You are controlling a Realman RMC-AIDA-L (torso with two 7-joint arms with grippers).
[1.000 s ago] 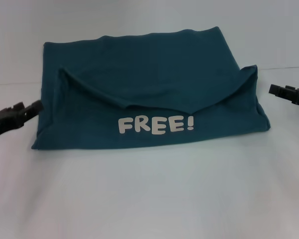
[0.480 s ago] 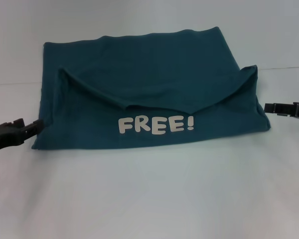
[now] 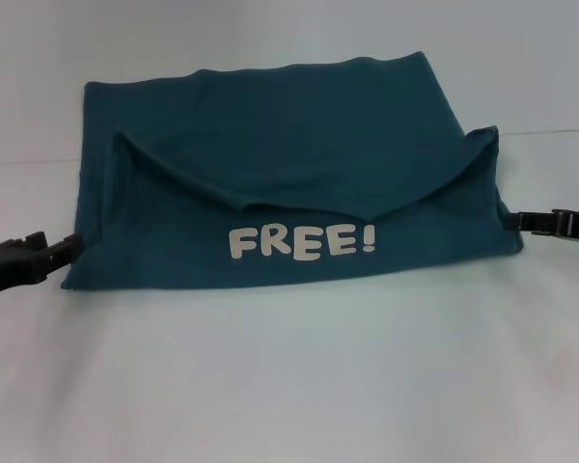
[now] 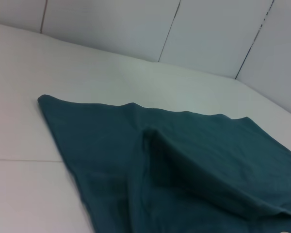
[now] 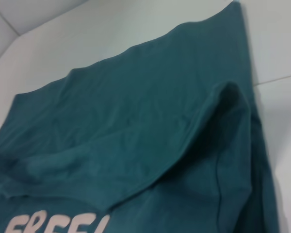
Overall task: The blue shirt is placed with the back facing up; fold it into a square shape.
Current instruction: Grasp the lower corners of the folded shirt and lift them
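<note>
The blue shirt (image 3: pixel 270 154) lies on the white table (image 3: pixel 289 386), folded into a wide rectangle. Its near part is turned up, so the white "FREE!" lettering (image 3: pixel 301 241) shows, and a curved flap hangs over just above the letters. My left gripper (image 3: pixel 66 247) is low at the shirt's near left corner, its tip right by the cloth. On the other side, my right gripper (image 3: pixel 513 221) has its tip at the shirt's right edge. The left wrist view shows the shirt (image 4: pixel 184 160) and its raised fold. In the right wrist view the shirt (image 5: pixel 136 111) shows with part of the lettering (image 5: pixel 53 225).
White table surface runs all round the shirt, with a wide bare stretch in front of it. A white panelled wall (image 4: pixel 136 29) stands behind the table in the left wrist view.
My right gripper has come down and inward until its tip meets the shirt's right edge. My left gripper has dropped slightly toward the near left corner. The shirt has not moved.
</note>
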